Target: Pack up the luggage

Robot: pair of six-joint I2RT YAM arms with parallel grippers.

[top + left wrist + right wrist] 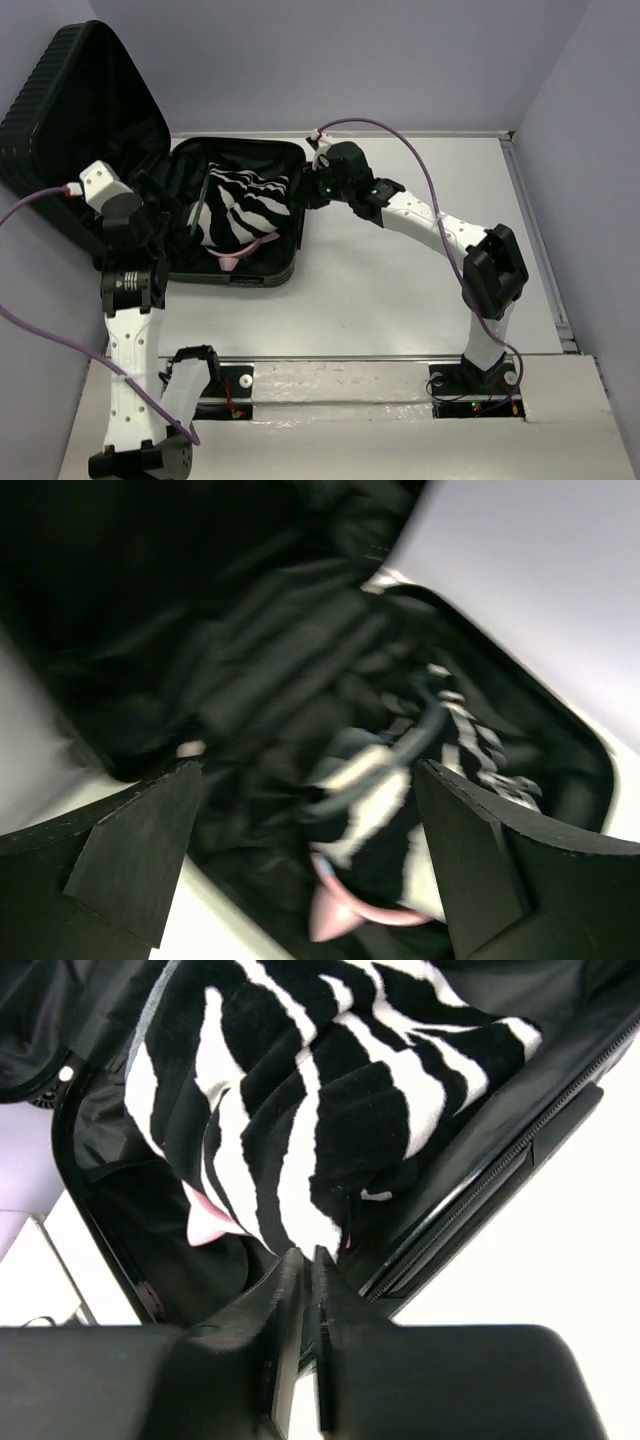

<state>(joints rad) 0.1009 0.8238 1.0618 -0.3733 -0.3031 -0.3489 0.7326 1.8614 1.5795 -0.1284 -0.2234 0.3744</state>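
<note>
The luggage (80, 100), a ribbed black suitcase, lies open at the table's back left with its lid standing up. A zebra-striped cloth and a pink item rest in the lined base. My left gripper (175, 215) hovers over the base's left part, open, with nothing between its fingers; its wrist view is blurred and shows the striped cloth (380, 780) and pink item (345, 910) below the gripper (308, 770). My right gripper (307, 1255) is shut at the base's right rim (480, 1170), its tips right at the cloth's (330, 1090) edge.
The white table (400, 280) stretches right of the suitcase. Pale walls close in behind and on both sides. A raised metal rail (350, 370) runs along the front by the arm bases. Purple cables (420, 170) trail from both wrists.
</note>
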